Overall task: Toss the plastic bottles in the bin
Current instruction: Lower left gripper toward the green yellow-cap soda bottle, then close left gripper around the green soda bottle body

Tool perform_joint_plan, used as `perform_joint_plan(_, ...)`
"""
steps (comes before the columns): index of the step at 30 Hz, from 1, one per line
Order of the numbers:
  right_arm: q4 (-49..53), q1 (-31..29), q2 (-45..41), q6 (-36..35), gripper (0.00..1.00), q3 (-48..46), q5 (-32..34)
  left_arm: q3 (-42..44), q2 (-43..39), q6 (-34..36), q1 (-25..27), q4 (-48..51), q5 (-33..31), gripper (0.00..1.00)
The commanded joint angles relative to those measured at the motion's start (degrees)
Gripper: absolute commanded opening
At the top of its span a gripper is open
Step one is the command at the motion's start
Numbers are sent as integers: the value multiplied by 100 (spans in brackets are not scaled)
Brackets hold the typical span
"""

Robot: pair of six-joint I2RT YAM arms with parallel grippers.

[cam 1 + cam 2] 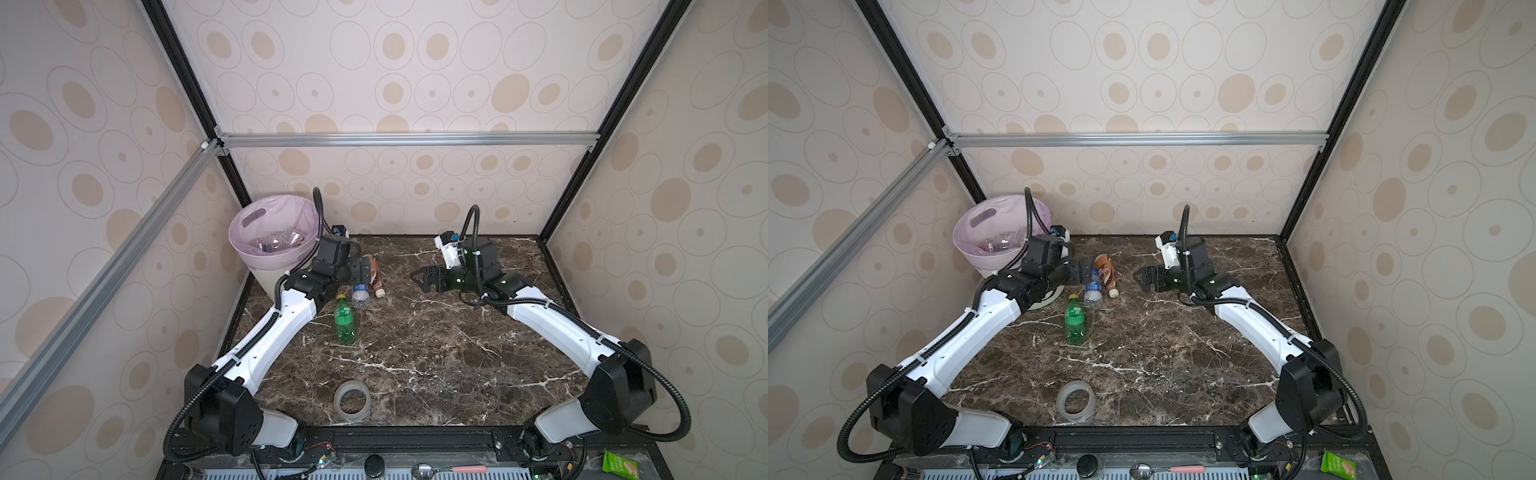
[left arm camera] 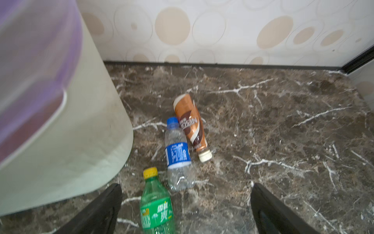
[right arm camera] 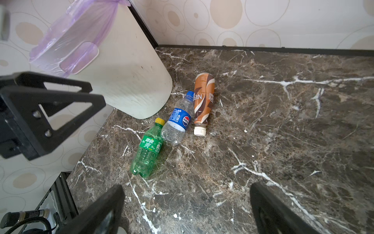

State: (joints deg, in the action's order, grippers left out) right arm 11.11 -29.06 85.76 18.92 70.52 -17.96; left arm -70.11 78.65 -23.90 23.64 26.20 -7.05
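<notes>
I see my left gripper [image 2: 186, 191] and right gripper [image 3: 187, 190] both spread apart, holding nothing. The green bottle [image 3: 148, 149], clear bottle [image 3: 178, 121] and brown bottle [image 3: 203, 101] lie together on the worktop [image 1: 436, 353], just beside the bin [image 3: 131, 81].

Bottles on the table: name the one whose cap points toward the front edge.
The brown-wrapped bottle: it alone lies with its cap frontward. The green bottle and the clear blue-labelled bottle both lie with caps pointing the opposite way.

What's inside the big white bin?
A pale lilac bag lines the bin, and a few clear bottles lie at the bottom. How many, I cannot tell: they blur together, and the bin's near wall hides part.
</notes>
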Motion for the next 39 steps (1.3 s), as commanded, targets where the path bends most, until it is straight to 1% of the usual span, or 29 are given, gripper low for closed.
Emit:
perform_joint_plan(1, -203, -10, 12, 156, 100, -211, -99, 509, -447, -702, 44, -9, -121, 99)
perform_joint_plan(4, -345, -94, -41, 182, 100, -460, -170, 939, -569, -885, 44, -120, -199, 99)
perform_joint_plan(9, -328, -325, -92, 82, 100, -686, -87, 1526, -484, -1120, 45, -385, 150, 99)
perform_joint_plan(13, -391, -507, -121, 42, 100, -838, -14, 1815, -325, -1161, 31, -559, 163, 99)
perform_joint_plan(17, -426, -589, -50, 107, 100, -924, -6, 1940, -182, -1096, 27, -661, 30, 99)
perform_joint_plan(22, -448, -599, -1, 182, 100, -970, -26, 2078, 2, -1046, -26, -840, 57, 99)
perform_joint_plan(25, -451, -598, -32, 157, 100, -983, 12, 2174, 103, -1014, -35, -979, 185, 96)
perform_joint_plan(31, -452, -594, -42, 104, 100, -1005, 57, 2334, 274, -967, -35, -1122, 234, 89)
perform_joint_plan(35, -450, -585, -48, 103, 100, -1022, 72, 2420, 510, -967, -35, -1264, 364, 87)
perform_joint_plan(39, -443, -583, -84, 86, 100, -1058, 98, 2373, 838, -905, -36, -1340, 328, 85)
